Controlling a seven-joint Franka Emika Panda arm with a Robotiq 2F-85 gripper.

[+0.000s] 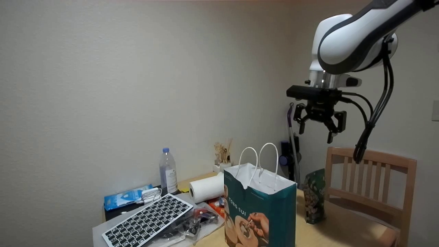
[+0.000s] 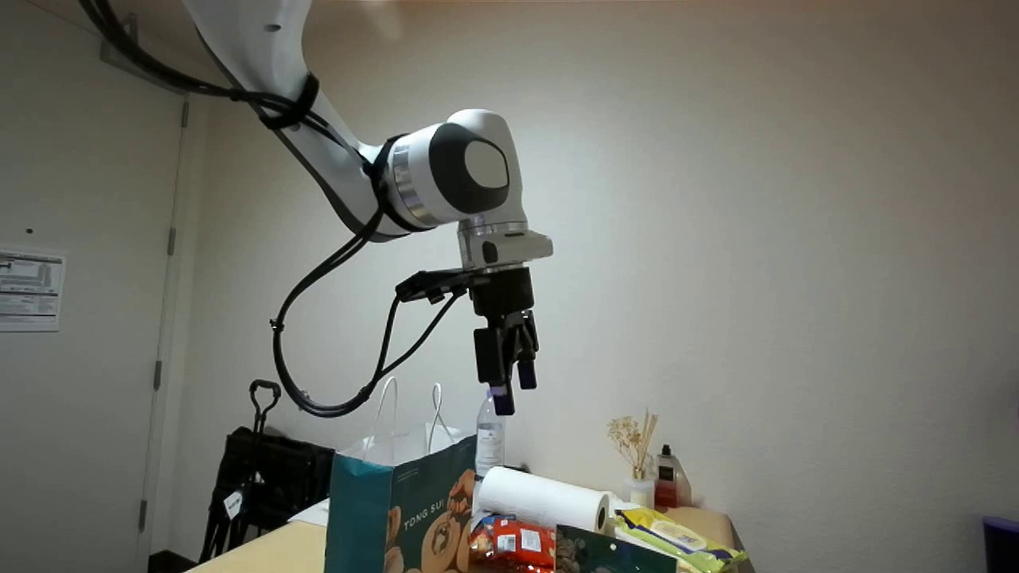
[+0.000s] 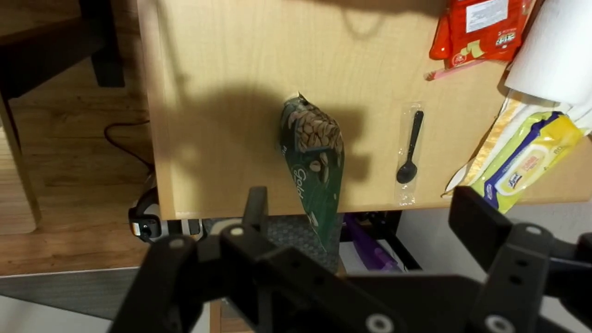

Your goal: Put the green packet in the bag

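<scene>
On wood-grain tabletop [image 3: 222, 55], upright, wedge-shaped green packet [image 3: 315, 173]

Both exterior views crop the bag [image 1: 260, 207] below. The packet [image 2: 621, 555] is cropped in an exterior view. The notice [image 2: 30, 290] is illegibly small.

Grpr [image 1: 316, 136] pts down, jaws apart, prob. fully.

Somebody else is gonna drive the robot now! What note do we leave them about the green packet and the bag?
Gripper: open, empty, above the table.
Green packet: standing upright on the table, outside the bag.
Bag: upright, open at the top.
Done: packet neither grasped nor bagged yet.
Left: grip the packet, lift it over the bag, lower it in, let go.
</scene>
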